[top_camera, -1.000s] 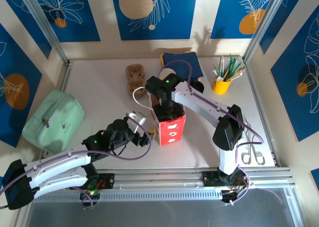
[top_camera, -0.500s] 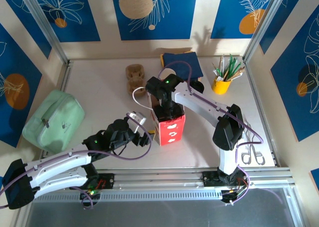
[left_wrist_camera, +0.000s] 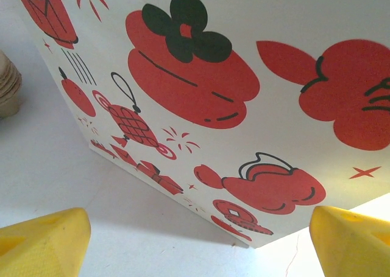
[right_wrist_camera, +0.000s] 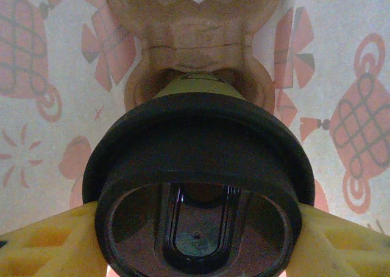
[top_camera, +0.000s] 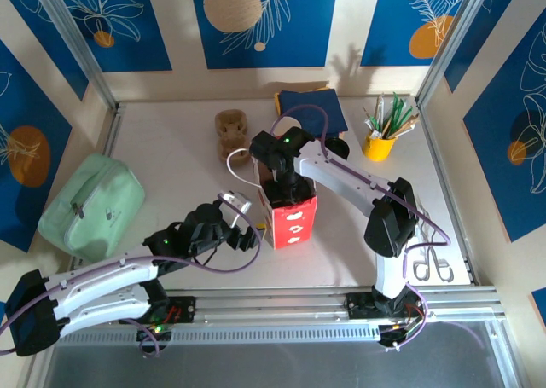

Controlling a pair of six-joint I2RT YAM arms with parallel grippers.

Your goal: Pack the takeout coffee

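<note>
Nothing moved, takeout coffee (right_wrist_camera: 198, 185) held in right gripper (right_wrist_camera: 196, 243), inside bag (top_camera: 293, 222)

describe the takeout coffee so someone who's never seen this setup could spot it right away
Find the red-and-white printed paper bag standing mid-table; the right gripper reaches down into its open top. The takeout coffee is the cup between its yellow fingers, set apart from the brown pulp carrier behind it by its round black lid and lime-green sides.

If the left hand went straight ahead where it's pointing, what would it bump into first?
Probably the red-and-white printed bag: its side stands right ahead of the left hand, between the open yellow fingers.
</note>
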